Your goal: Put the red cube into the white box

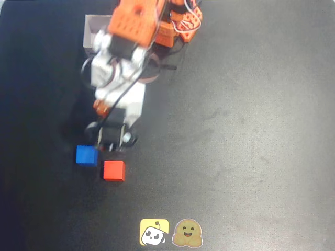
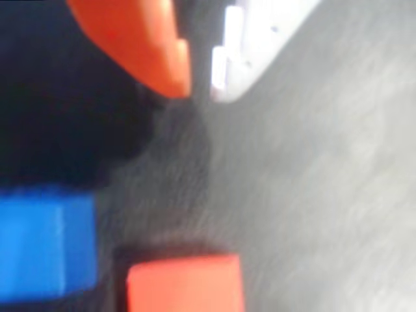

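The red cube [image 1: 113, 170] lies on the black table, with a blue cube [image 1: 87, 155] just up and to its left. My gripper [image 1: 107, 146] hangs just behind the two cubes, on the arm's side, pointing down at the bare table. In the wrist view its orange and white fingers meet at the gripper [image 2: 201, 88] with only a thin slit and nothing held. Lower in that view are the red cube [image 2: 185, 286] and the blue cube [image 2: 45, 244]. The white box [image 1: 97, 31] stands at the top left, partly hidden behind the arm.
The arm's orange base [image 1: 178, 26] sits at the top middle. Two stickers, a yellow one [image 1: 154, 232] and a brown one [image 1: 187, 233], lie near the bottom edge. The black table [image 1: 251, 130] stretches bare to the right.
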Action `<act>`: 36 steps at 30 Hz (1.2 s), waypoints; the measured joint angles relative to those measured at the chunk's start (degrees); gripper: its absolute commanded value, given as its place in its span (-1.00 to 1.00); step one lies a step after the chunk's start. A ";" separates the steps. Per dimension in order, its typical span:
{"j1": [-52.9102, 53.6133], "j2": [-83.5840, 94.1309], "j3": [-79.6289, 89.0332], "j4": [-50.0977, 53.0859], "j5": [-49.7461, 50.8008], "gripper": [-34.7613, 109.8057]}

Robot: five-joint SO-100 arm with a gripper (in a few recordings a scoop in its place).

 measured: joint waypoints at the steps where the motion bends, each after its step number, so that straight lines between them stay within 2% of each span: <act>1: 0.26 -1.76 -1.49 -0.44 -0.09 -0.50; 10: 0.97 -11.78 -10.28 -1.58 -0.35 -0.50; 22: -3.25 -14.50 -14.06 -1.85 -1.76 -0.49; 36: -1.58 -18.72 -17.05 -1.85 0.53 -0.48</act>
